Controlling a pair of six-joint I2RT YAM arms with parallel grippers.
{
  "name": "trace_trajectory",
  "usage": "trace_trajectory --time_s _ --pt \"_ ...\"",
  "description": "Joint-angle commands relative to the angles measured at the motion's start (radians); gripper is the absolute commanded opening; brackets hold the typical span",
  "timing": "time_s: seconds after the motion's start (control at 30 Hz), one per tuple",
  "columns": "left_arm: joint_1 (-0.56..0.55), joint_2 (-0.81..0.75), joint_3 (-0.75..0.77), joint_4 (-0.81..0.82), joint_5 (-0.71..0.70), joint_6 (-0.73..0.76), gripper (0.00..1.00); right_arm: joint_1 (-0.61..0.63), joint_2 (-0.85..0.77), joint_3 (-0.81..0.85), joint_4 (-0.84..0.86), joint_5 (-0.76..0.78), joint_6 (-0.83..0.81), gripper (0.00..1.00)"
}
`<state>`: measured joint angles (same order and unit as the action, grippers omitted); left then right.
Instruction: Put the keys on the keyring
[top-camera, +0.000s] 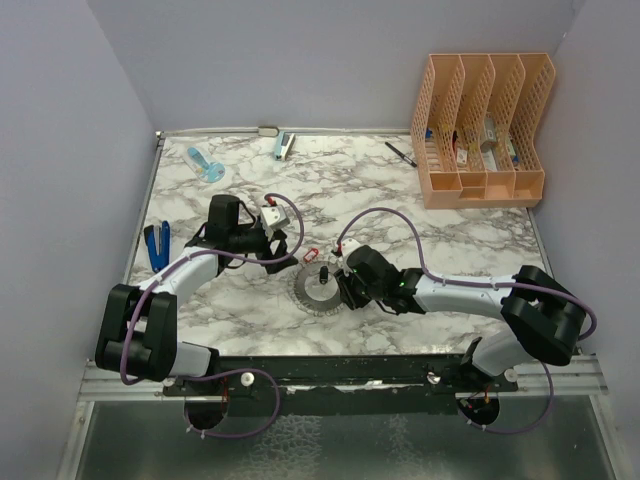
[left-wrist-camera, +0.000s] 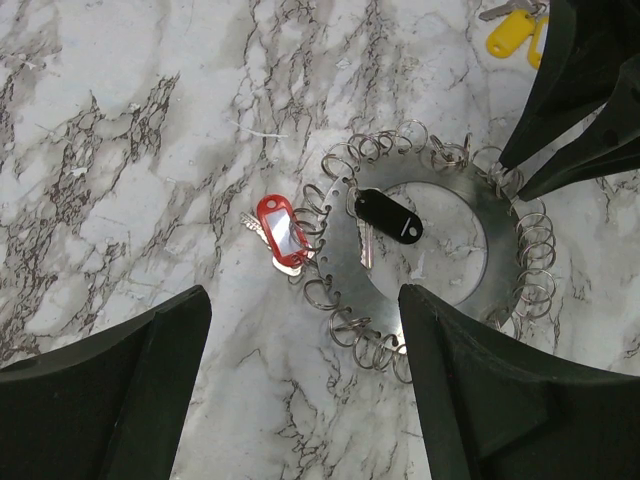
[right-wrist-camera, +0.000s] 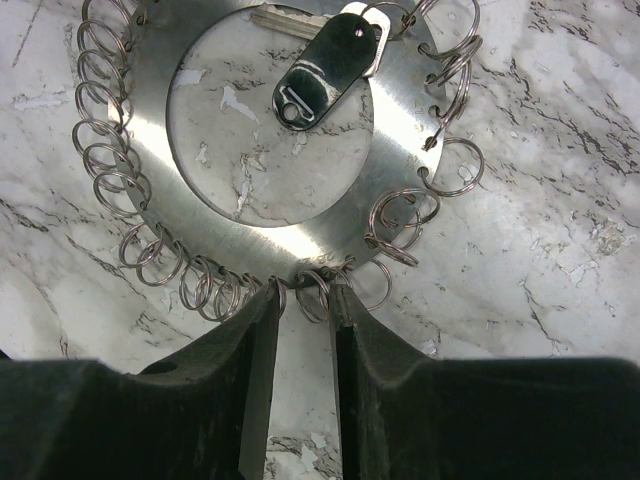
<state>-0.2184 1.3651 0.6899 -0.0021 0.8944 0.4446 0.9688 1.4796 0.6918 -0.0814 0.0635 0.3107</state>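
At the far left of the marble tabletop (top-camera: 400, 215) we see a dark blue tool (top-camera: 157, 243). Further back lie a pale blue dispenser (top-camera: 205, 163) and a small blue stapler (top-camera: 284, 146).

The left fingers (left-wrist-camera: 100, 400) stand wide apart and hold nothing. In the left wrist view, the gap between them frames one edge of the keyring (left-wrist-camera: 340, 255).

The keyring is a flat grey metal disc with a hollow centre, its rim fringed with many small split rings. It lies flat near the middle of the tabletop, between the two arms.

A red-tagged key (left-wrist-camera: 280, 228) rests on the marble, touching the rim's far side. We cannot tell whether it is hooked on. A black-tagged key (right-wrist-camera: 325, 65) lies on the disc, its tag reaching over the hollow centre.

The right fingers (right-wrist-camera: 250, 380) are narrow. Their tips meet the rim on the side nearest the right arm and pinch one small split ring (right-wrist-camera: 310, 295) between them.

Yellow-tagged keys (left-wrist-camera: 510, 32) lie on the marble beside the right fingers, apart from the keyring.

Toward the back right we see a black pen (top-camera: 401, 153). An orange file organiser (top-camera: 480, 130) stands in the corner.
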Motion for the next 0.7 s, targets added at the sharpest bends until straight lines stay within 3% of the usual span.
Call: trace_trajectory --time_s 0.0,0.23,0.47,0.67 --pt "-0.005 0.010 0.030 -0.016 0.043 0.020 0.79 -0.001 0.006 0.000 0.023 -0.022 -0.008 0.27" --pt "-0.006 0.023 0.056 -0.092 0.036 0.076 0.79 -0.001 0.015 -0.007 0.026 -0.029 -0.007 0.23" --pt "-0.027 0.017 0.108 -0.294 -0.087 0.260 0.78 -0.002 -0.010 -0.011 0.000 -0.004 -0.008 0.17" --pt "-0.079 -0.014 0.021 -0.193 -0.253 0.331 0.74 -0.002 -0.087 -0.016 -0.022 0.088 0.007 0.25"
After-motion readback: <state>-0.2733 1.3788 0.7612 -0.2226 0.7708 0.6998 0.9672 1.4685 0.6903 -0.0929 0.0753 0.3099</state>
